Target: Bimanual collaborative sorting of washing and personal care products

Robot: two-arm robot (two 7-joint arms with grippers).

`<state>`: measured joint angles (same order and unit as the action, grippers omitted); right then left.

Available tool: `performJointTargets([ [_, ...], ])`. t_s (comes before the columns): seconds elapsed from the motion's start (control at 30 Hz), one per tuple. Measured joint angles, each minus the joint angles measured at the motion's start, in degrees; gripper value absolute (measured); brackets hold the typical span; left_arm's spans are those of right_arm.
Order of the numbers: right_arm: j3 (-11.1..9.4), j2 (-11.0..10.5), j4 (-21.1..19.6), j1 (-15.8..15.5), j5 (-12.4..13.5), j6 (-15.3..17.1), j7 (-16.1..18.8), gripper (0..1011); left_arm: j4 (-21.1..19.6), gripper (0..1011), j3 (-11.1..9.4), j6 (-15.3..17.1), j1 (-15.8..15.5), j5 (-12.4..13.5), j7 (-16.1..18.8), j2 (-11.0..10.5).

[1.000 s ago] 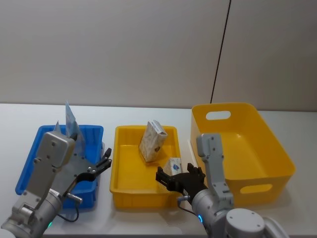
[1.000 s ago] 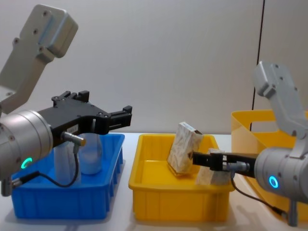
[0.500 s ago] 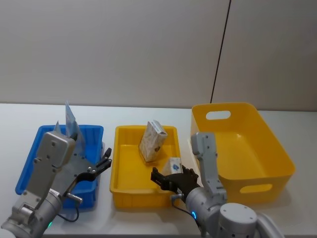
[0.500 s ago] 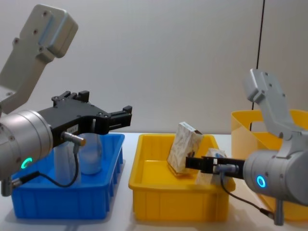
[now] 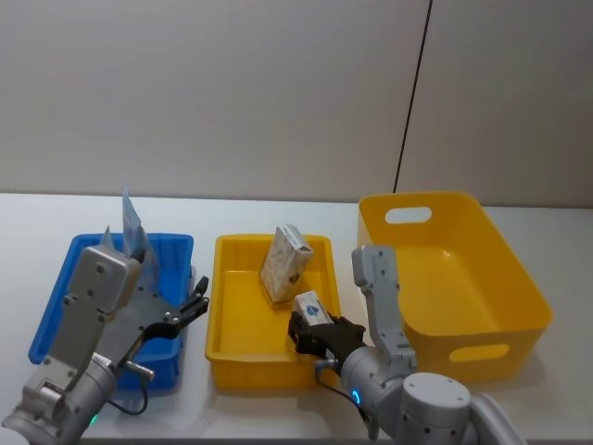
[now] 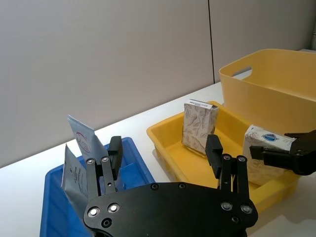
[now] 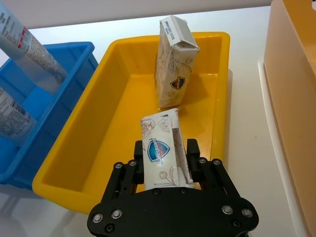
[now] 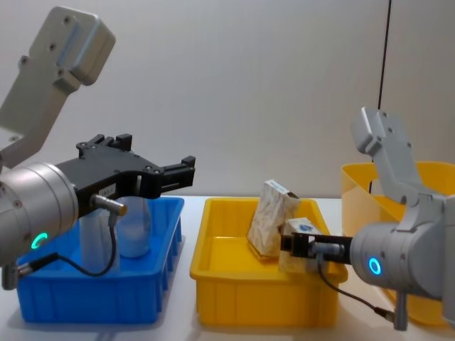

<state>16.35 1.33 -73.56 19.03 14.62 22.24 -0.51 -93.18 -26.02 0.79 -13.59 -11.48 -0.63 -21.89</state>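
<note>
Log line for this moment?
right gripper: shut on blue-mark pack, over yellow tray | left gripper: open, above blue bin | other pack: leaning in yellow tray | tubes: in blue bin

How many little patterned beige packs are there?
2. One whitish-beige patterned pack leans in the shallow yellow plastic tray; the blue-marked pack sits in the right gripper's jaws over it.

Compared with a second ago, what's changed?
The right hand, shut on the small whitish patterned pack with a blue mark, carried it toward the robot's left inside the shallow yellow plastic tray. The left hand, the tall patterned pack and the pale-blue tubes stayed put.
</note>
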Motion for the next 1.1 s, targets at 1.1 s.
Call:
performJointTargets([
  [1.1,0.7,-0.7,-3.0,-1.0,-5.0,-13.1,0.8,336,0.0,1001,0.0,0.0,0.0,0.0,0.0,0.0],
])
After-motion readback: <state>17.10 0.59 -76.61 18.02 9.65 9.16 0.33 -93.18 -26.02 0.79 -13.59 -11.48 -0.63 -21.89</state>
